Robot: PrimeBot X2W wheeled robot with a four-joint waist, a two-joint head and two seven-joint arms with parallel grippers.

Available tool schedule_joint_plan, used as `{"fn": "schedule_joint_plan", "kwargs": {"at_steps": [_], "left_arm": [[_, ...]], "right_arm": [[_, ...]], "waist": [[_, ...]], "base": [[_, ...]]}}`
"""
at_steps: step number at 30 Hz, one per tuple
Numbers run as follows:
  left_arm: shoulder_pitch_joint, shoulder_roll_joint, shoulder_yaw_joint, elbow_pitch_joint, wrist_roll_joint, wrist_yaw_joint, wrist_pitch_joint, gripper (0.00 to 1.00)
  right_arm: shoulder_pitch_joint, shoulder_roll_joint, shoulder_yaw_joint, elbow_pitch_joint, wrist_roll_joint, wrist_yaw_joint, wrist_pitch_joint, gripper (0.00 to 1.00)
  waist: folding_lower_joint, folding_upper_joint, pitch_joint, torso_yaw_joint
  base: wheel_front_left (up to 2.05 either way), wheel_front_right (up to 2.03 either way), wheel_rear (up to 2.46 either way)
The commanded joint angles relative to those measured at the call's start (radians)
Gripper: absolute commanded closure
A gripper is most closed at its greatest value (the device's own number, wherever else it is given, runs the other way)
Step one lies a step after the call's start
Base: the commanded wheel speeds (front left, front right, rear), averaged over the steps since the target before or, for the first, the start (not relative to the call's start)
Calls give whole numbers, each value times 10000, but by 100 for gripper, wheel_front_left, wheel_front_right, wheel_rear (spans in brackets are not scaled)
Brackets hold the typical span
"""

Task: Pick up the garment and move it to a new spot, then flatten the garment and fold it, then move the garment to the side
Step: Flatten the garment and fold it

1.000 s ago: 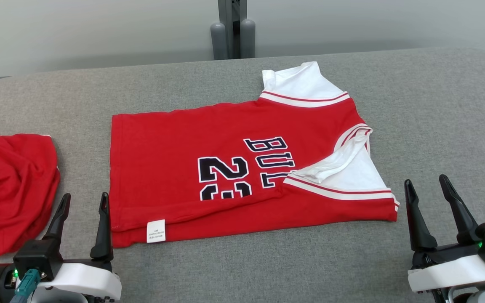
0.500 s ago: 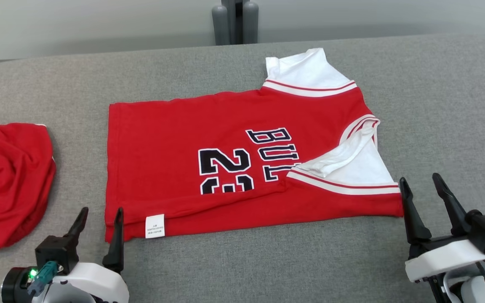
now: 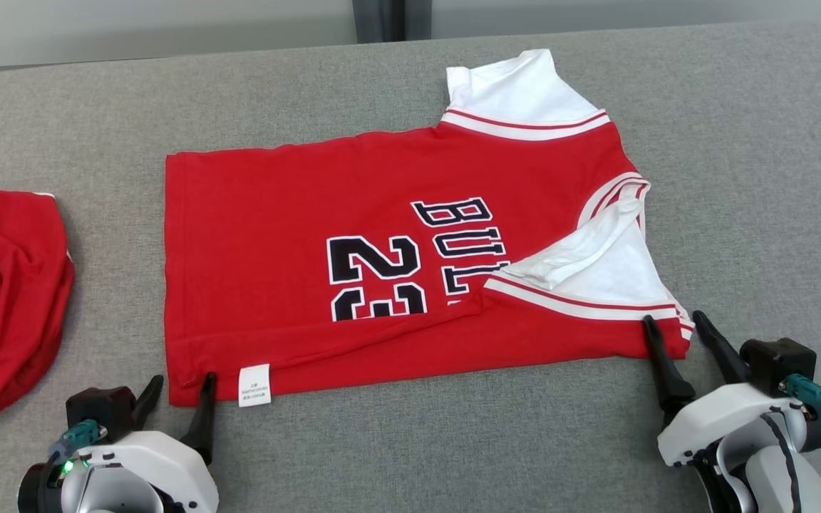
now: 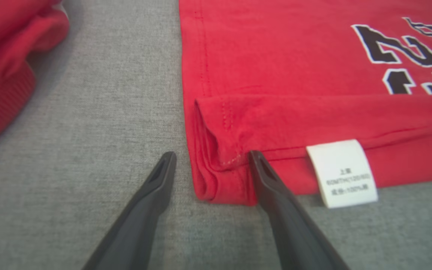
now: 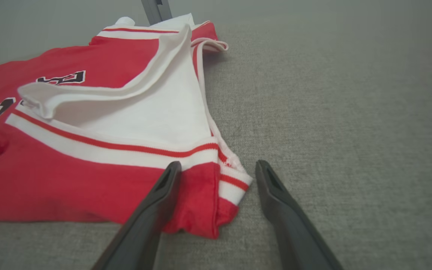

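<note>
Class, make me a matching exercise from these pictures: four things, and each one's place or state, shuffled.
1 jersey
2 crumpled red cloth
3 left gripper
4 right gripper

a open at the striped sleeve corner
b spread on the middle of the table
c open at the hem corner by the white label
d bunched at the table's left

Pairs: 1-b, 2-d, 3-c, 4-a

**Jersey flat, near edge folded over**

Red garment (image 3: 382, 235) lies spread on the grey surface (image 3: 738, 142), hem to the left, collar to the right. Near long edge is folded onto the front, cutting off the black "23". White sleeves (image 3: 596, 281) with red-striped trim. White label (image 3: 254, 385) at the near hem corner.
</note>
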Motion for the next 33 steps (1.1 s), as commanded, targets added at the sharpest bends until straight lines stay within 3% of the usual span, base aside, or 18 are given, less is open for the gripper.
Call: {"fn": "schedule_joint_plan", "kwargs": {"at_steps": [1,2,3,4,9,16,21,24,28,29,30,31,33], "left_arm": [[3,-93,-115,310,-128,-89,406,1],[-10,-131,-91,333,-247,-103,459,33],[-15,-148,-93,345,-301,-151,543,100],[-1,-160,-117,382,-380,-167,677,100],[79,-95,25,131,-579,-110,741,100],[267,119,276,-977,-748,9,742,100],[1060,357,411,-2092,-955,269,1283,100],[1889,402,507,-2906,-1170,567,1738,100],[2407,335,476,-3352,-1337,740,2010,100],[2408,324,518,-3404,-1298,763,1907,100],[2407,290,501,-3384,-1269,807,1878,65],[2372,231,461,-3347,-1282,794,1837,0],[2172,122,537,-3335,-1332,821,1567,0]], "right_arm": [[-125,17,108,239,117,2,115,0],[-132,41,199,374,223,2,172,0],[-174,49,282,458,314,2,184,71],[-211,57,330,531,435,2,141,100],[-258,-56,428,544,857,-13,-98,100],[162,-241,279,-388,1269,-10,-287,100],[1442,-360,-133,-1740,1347,-10,-26,100],[2652,-114,-556,-2808,1211,-10,454,100],[3416,195,-849,-3322,1067,-9,890,100],[3493,266,-881,-3401,1039,-9,969,93],[3544,340,-880,-3428,1099,-7,1082,46],[3565,374,-898,-3436,1093,-7,1124,0],[3508,387,-1026,-3516,956,-1,1079,0]], "waist": [[0,-1,24,-11],[0,-1,26,-9],[0,-1,33,-16],[0,-1,32,-20],[0,-1,20,-53],[0,-1,-107,27],[0,-1,-317,67],[0,-1,-368,14],[0,-1,-397,-10],[0,-1,-413,-19],[0,-1,-423,-26],[0,-1,-441,-29],[0,-1,-496,-35]], "base": [[0,0,0],[0,0,0],[0,0,0],[0,0,0],[0,0,0],[0,0,0],[0,0,0],[0,0,0],[0,0,0],[0,0,0],[0,0,0],[0,0,0],[0,0,0]]}}
